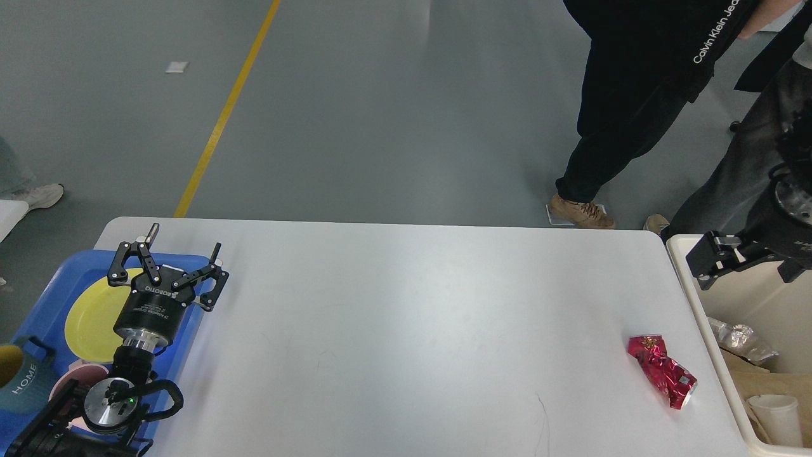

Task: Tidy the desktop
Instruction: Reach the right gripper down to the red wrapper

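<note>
Desktop (406, 330) holds a crushed red can (663, 379); left gripper (181, 251) spread apart, right gripper's (739, 257) state unclear.

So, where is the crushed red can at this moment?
In the head view, the crushed red can lies on the desktop near its right edge, beside the cream bin.

Blue tray (44, 298) sitting at lower left of frame, holding yellow plate (89, 317), pink cup (63, 388) and teal mug (28, 381) reading "HOME". Crushed red can (663, 371) lying at lower right. Cream bin (755, 304) sitting at right edge, holding foil wrapper (739, 339), brown paper (771, 381) and white cup (774, 416). Two people (628, 101) standing at upper right. Yellow line (225, 114) running across grey floor (380, 95) at upper left.
</note>
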`<state>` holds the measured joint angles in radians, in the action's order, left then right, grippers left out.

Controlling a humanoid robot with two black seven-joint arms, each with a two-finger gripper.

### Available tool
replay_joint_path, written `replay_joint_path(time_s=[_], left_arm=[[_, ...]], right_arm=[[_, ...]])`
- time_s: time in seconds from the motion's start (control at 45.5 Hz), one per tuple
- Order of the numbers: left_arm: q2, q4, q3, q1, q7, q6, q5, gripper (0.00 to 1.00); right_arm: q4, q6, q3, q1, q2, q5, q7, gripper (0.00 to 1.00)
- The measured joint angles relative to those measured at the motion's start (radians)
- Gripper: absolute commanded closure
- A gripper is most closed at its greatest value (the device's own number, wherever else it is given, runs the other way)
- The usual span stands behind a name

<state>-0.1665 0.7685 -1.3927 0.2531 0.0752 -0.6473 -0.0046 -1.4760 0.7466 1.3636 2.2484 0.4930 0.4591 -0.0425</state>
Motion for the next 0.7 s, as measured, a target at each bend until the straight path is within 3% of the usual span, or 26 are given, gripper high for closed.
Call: replay_joint_path(time_s=[0.132,0.264,0.549,0.703], left_arm=[[0.0,0.0,0.001,0.0,0.001,0.0,0.0,0.03],[0.0,0.0,0.001,0.0,0.002,0.0,0.0,0.03],[-0.001,0.0,0.0,0.0,0.002,0.0,0.0,0.03],[0.0,0.0,0.0,0.0,0.002,0.0,0.0,0.03]], right_arm=[[-0.147,0.004,0.042,0.145,-0.022,-0.047,0.0,0.0],[-0.246,-0.058,0.112,0.22,-0.092,-0.162,0.0,0.02],[-0.269,-0.195,0.149,0.256,-0.162,-0.301,-0.002,0.02],[-0.245,-0.23,0.143,0.17,-0.149,-0.287,-0.001,0.02]])
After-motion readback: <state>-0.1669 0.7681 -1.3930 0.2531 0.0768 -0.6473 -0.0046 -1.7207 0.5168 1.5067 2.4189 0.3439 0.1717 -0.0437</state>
